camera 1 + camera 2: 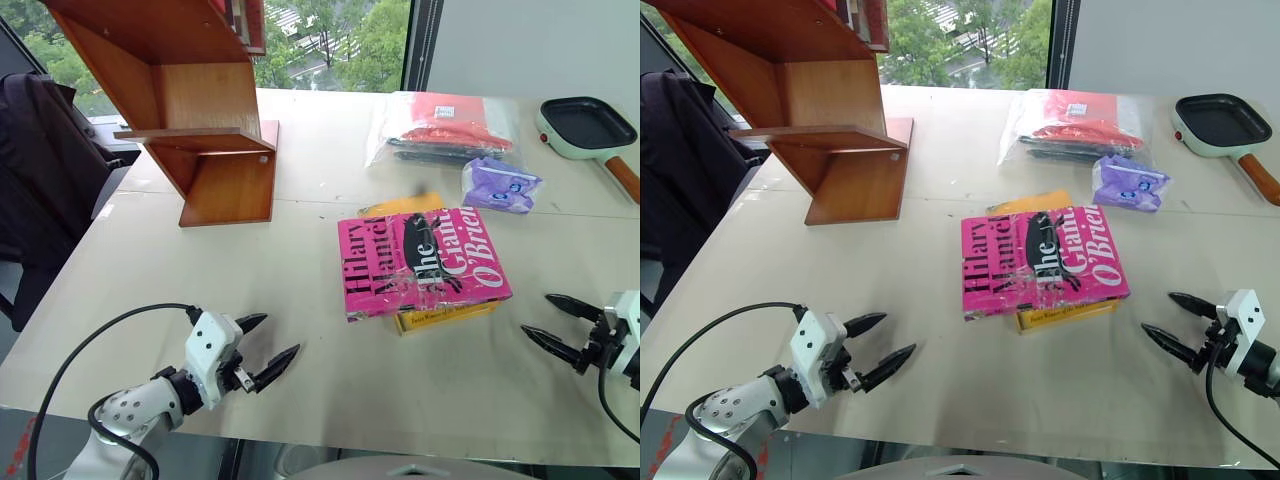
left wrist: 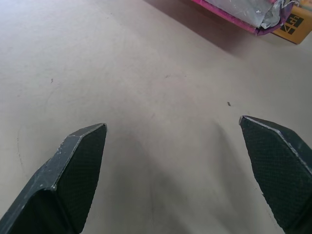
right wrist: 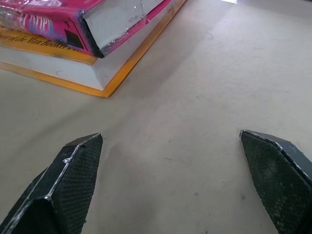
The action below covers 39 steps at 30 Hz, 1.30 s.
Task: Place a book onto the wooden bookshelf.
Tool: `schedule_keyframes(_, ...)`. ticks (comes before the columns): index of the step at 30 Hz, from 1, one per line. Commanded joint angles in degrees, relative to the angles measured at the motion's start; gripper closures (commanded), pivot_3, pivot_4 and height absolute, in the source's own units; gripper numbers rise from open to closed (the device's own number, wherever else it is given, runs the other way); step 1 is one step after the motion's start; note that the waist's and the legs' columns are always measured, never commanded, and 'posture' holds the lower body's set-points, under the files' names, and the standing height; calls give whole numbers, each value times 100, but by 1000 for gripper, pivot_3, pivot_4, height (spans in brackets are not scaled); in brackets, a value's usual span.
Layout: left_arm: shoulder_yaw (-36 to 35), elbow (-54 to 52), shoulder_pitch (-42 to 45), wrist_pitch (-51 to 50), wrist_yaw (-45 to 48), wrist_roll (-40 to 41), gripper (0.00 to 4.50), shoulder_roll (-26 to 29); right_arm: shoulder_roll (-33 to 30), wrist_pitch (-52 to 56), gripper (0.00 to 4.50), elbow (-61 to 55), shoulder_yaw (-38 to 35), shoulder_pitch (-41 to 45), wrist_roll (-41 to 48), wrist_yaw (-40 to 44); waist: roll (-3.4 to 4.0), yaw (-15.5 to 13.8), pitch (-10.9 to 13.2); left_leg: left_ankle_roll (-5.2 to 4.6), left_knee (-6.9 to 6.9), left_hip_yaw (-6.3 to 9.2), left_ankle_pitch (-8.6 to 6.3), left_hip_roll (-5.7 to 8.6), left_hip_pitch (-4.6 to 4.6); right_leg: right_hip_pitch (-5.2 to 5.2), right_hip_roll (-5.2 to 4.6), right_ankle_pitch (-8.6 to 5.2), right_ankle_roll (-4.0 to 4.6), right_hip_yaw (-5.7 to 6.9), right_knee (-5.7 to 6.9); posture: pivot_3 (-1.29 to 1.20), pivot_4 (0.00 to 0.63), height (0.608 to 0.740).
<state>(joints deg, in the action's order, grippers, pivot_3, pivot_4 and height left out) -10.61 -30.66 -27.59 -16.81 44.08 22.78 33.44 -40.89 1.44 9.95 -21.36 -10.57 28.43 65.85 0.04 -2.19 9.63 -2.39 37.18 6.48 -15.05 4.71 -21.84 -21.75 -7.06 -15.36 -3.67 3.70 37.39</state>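
The left gripper [image 1: 265, 344] hangs over the near left part of the table, its two black fingers spread wide with nothing between them; the right gripper [image 1: 558, 324] sits at the near right, likewise splayed and empty. Both stand apart from the books, with bare tabletop in front of each set of fingertips.

The table [image 1: 300, 260] is a broad pale surface whose near edge runs just behind the grippers and whose left edge slants away toward a dark chair [image 1: 40, 180]. The stretch between the two grippers, on the near side of the books, is open, and so is the wide strip from the left gripper up toward the far left.

The wooden bookshelf [image 1: 195, 110] stands at the far left, reddish-brown, with slanted side panels and a flat board jutting toward the left; its foot rests near the table's left edge, well apart from the books.

The book [image 1: 420, 262], bright pink and glossy, lies flat right of centre, face up, on top of a yellow-orange book [image 1: 445, 316] whose near edge and far corner peek out from under it. In the right wrist view the pink corner overhangs the yellow one.

Farther off on the right lie a clear bag of red items [image 1: 445, 128], a frying pan [image 1: 590, 125] at the far right edge, and a small purple packet [image 1: 500, 185] between the bag and the books.
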Motion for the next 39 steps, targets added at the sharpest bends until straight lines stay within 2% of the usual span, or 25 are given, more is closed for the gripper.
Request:
schedule_keyframes(1,-123,-148,27,40,121,196,0,80,-8,149,51,-228,-132,112,73,-224,0,1,0,0,0,0,0,0,0,0,0,0,0,0,0,0,150,740)
schedule_keyframes(6,-347,-181,195,-30,335,455,0,300,-36,447,51,-479,-193,391,239,-464,3,1,2,0,0,0,0,0,1,-1,0,0,1,0,1,0,150,740)
schedule_keyframes(12,-824,-108,521,-114,879,925,0,836,-216,955,51,-945,-175,906,459,-588,4,6,4,0,1,0,1,0,-1,-2,7,1,1,1,0,0,150,740)
schedule_keyframes(16,-1205,-168,521,-200,1303,1287,0,1140,-448,1257,1177,-1278,-163,1036,612,-434,5,6,6,0,-1,1,0,0,-4,-3,7,1,2,2,-5,0,150,740)
schedule_keyframes(17,-1301,-196,501,-204,1390,1362,0,1192,-495,1356,1948,-1400,-163,1065,682,-414,5,5,6,0,-1,1,0,0,-6,-3,6,1,2,2,-10,0,150,740)
schedule_keyframes(18,-1379,-222,489,-215,1452,1442,0,1223,-527,1432,2086,-1503,-160,1091,736,-407,5,6,6,0,-1,2,0,0,-8,-3,6,1,2,3,-13,0,150,740)
schedule_keyframes(19,-1452,-248,485,-232,1499,1523,0,1242,-558,1511,2486,-1625,-144,1111,786,-396,5,7,7,0,-1,2,0,0,-11,-3,6,1,2,3,-17,0,150,740)
schedule_keyframes(23,-1680,-342,499,-341,1633,1765,0,1353,-649,2145,4482,-2412,87,1301,1200,-433,10,17,10,-4,-1,2,-2,-1,-14,-2,0,1,2,3,-29,0,150,740)
schedule_keyframes(28,-1738,-459,540,-426,1646,1914,0,1362,-888,2345,4482,-2756,423,1388,1108,-150,2,-7,15,-6,-1,2,-3,-2,-16,-2,-2,1,2,4,-32,0,150,740)
schedule_keyframes(33,-1721,-515,530,-432,1617,1922,0,1330,-1189,2333,4482,-3339,1055,1385,989,334,-1,4,18,-11,0,2,-6,0,-22,-2,3,2,1,7,-46,0,150,740)
schedule_keyframes(39,-1862,-779,291,-449,1611,2028,0,1264,-1190,2642,4482,-4189,1986,1565,1041,470,-7,14,22,-11,0,3,-7,-3,-23,-3,-2,2,0,7,-50,0,150,740)
